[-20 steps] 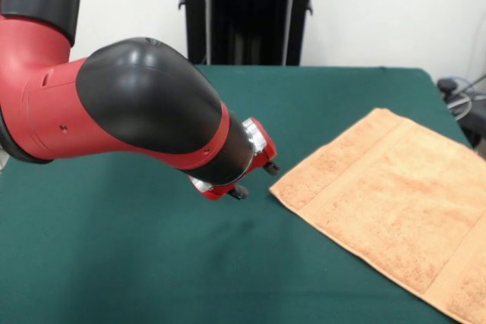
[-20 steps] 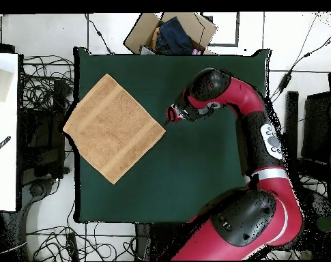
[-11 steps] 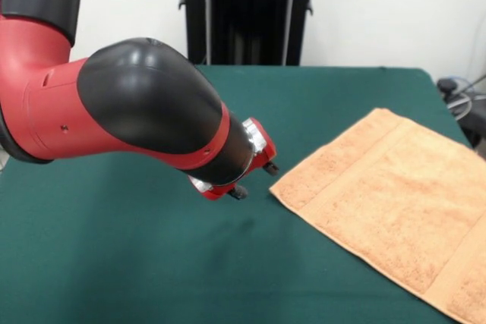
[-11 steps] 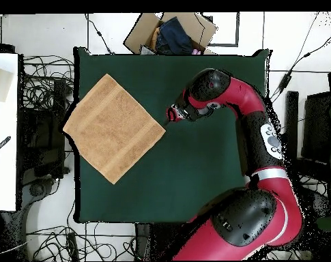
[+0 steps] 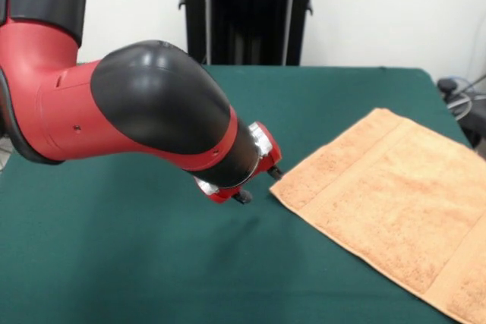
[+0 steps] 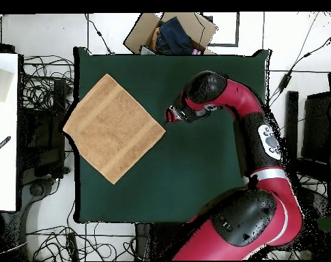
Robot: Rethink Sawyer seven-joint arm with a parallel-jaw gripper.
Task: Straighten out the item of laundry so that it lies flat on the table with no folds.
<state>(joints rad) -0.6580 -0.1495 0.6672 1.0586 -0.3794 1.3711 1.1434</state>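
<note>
Green felt table (image 6: 195, 184), one towel on it, arm low beside the cloth.

Spread as a diamond with one corner over the table's edge, the peach towel (image 6: 114, 127) shows no fold in either view, yet the job looks barely begun. Just off the towel's inner corner, apart from it, hangs the gripper (image 5: 258, 185), its two dark tips apart and holding nothing, probably because it is about to grasp that corner. Beyond the towel, off the table, lies a cardboard box (image 6: 170, 31).
</note>
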